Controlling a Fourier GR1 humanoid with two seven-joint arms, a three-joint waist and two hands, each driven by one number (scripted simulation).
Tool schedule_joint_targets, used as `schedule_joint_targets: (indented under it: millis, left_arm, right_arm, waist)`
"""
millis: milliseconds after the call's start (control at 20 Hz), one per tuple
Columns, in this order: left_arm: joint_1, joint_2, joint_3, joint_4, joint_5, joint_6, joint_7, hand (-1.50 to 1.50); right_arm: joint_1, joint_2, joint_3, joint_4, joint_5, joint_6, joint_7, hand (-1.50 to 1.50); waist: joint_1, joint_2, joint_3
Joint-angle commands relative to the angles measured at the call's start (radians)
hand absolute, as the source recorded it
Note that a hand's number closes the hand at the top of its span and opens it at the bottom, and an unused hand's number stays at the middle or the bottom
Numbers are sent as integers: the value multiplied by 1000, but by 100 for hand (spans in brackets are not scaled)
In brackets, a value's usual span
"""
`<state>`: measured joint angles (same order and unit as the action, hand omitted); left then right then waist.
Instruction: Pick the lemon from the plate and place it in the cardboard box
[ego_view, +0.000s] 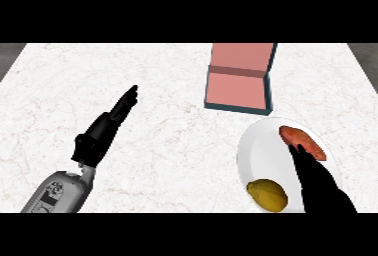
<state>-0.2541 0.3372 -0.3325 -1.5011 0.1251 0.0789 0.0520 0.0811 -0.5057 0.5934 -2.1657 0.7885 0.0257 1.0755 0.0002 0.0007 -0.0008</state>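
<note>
Here the right hand (319, 182), fingers straight, overlaps a red item (301, 140) beside the lemon (268, 195).

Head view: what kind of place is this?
Probably a kitchen counter: a white marble-patterned counter top carries a round white plate with a yellow lemon and a reddish sausage-shaped food, beside an open pinkish cardboard box.

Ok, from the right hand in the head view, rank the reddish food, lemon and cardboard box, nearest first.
From the right hand:
1. Reddish food, on the plate's far side, at the fingertips.
2. Lemon, on the plate's near side, left of the hand.
3. Cardboard box, farther back on the counter.
</note>
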Motion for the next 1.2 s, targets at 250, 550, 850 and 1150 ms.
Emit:
schedule_joint_targets:
  millis: [250, 550, 850, 1150]
  left_arm:
    - [21, -81, 15, 57, -89, -15, -50, 0]
    - [74, -78, 41, -136, -104, -38, 90, 0]
    - [82, -104, 87, -101, -121, -91, 64, 0]
    - [40, -126, 128, -83, -135, -130, 78, 0]
  right_arm:
    - [10, 55, -107, 85, 30, 34, -62, -150]
    - [61, 136, -33, 118, 146, 26, -70, -150]
    - [-10, 192, -107, 206, 88, 116, -108, -150]
    - [92, 197, -100, 199, 118, 101, -146, -150]
  waist:
    - [-5, -1, 1]
    - [0, -3, 1]
    - [2, -1, 1]
    - [-4, -2, 1]
